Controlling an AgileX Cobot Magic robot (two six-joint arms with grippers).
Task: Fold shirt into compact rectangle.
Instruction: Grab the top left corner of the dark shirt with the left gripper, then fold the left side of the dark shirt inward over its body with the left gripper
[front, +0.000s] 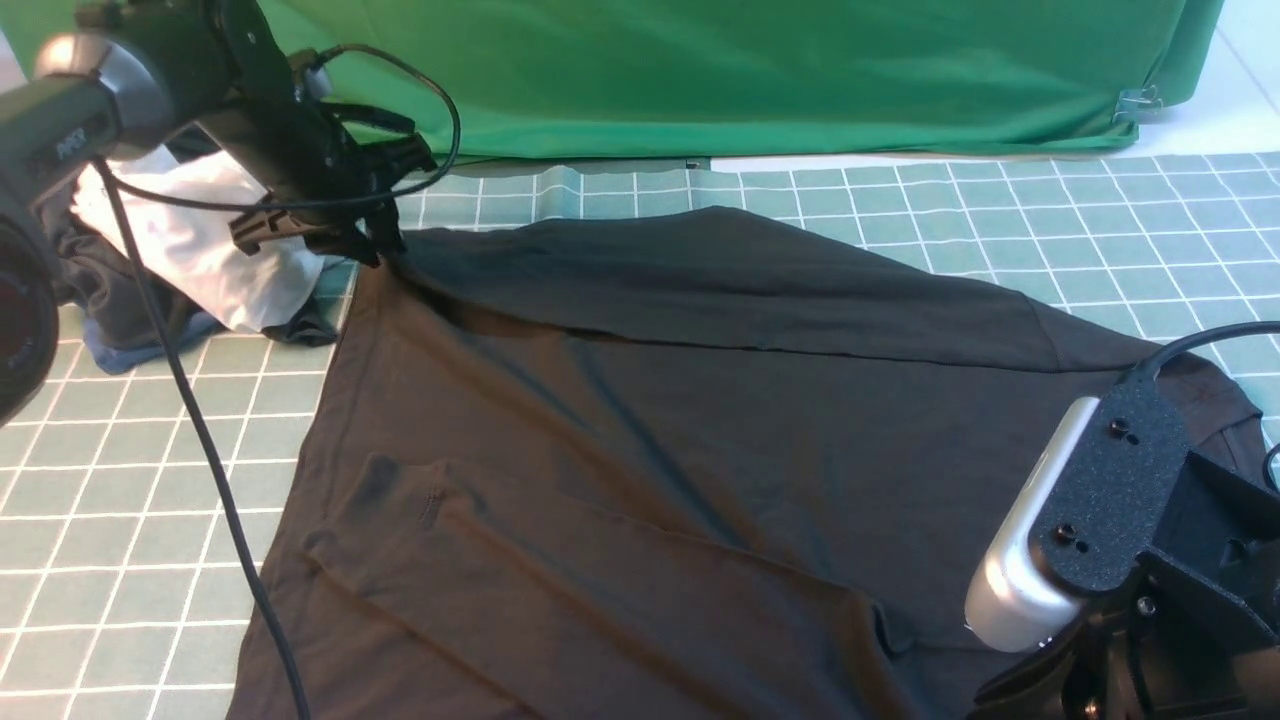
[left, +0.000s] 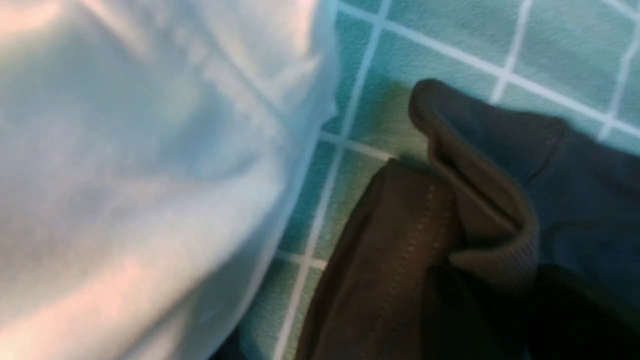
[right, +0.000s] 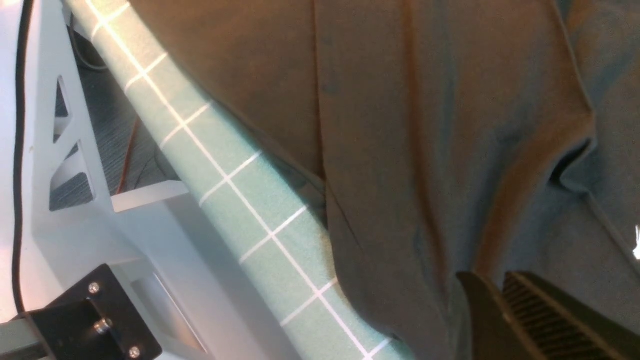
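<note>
The black shirt (front: 650, 420) lies spread on the green checked mat (front: 1100, 230), with one sleeve (front: 750, 290) folded along its far edge. My left gripper (front: 375, 245) points down at the shirt's far left corner. The left wrist view shows a ribbed cuff (left: 490, 215) and stitched hem (left: 400, 250) there, but the jaws are too dark to read. My right gripper (right: 487, 275) is at the shirt's near right part (right: 425, 125); its fingers stand almost together, with a raised crease running up to their tips. In the front view only that arm's wrist (front: 1100, 520) shows.
A white garment (front: 200, 250) lies on a dark grey and blue bundle (front: 120, 320) just left of the left gripper, and it fills the left half of the left wrist view (left: 125, 175). A green backdrop (front: 750, 70) hangs behind. The mat's near edge (right: 240, 200) drops to the robot's frame (right: 75, 150).
</note>
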